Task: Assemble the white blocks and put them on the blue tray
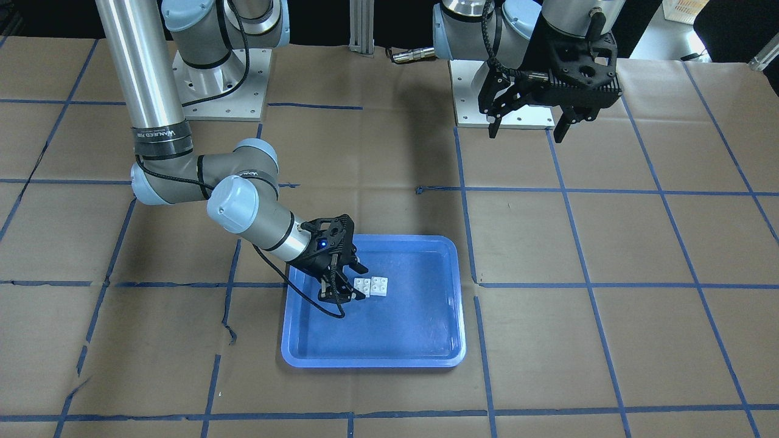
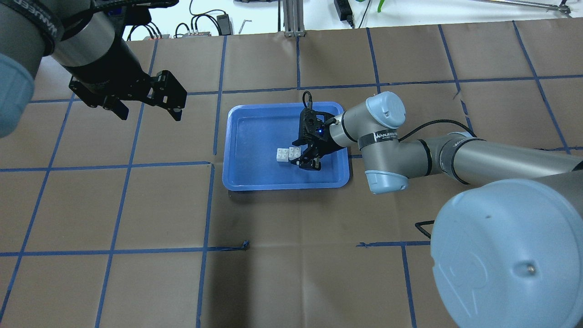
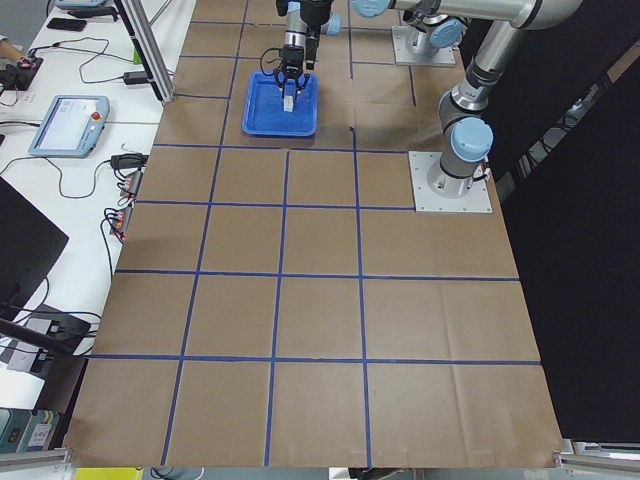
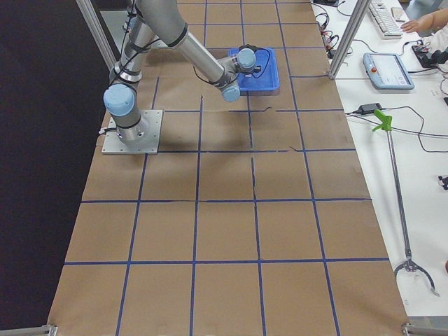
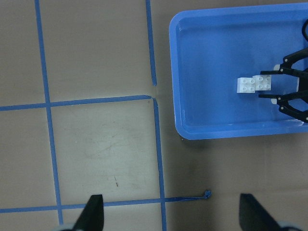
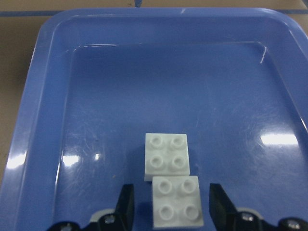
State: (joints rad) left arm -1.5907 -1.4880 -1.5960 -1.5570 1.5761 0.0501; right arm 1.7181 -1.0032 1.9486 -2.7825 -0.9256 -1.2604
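Two white blocks [image 6: 166, 156] [image 6: 177, 201] lie studs up on the bottom of the blue tray [image 6: 43, 48], touching each other with a small sideways offset. I cannot tell whether they are joined. My right gripper [image 6: 172, 211] is open and low in the tray, with its fingers [image 6: 126, 207] on either side of the near block and a small gap on each side. The overhead view shows the blocks [image 2: 282, 156], the tray [image 2: 284, 186] and the right gripper [image 2: 301, 157]. My left gripper [image 2: 145, 109] is open and empty, high above the table to the left of the tray.
The table is covered in brown paper with a blue tape grid [image 2: 212, 164]. The arm bases [image 1: 222, 85] [image 1: 505, 103] stand at its robot side. A loose black cable [image 2: 423, 225] lies near the right arm. A teach pendant [image 3: 65, 125] and cables sit on the side bench.
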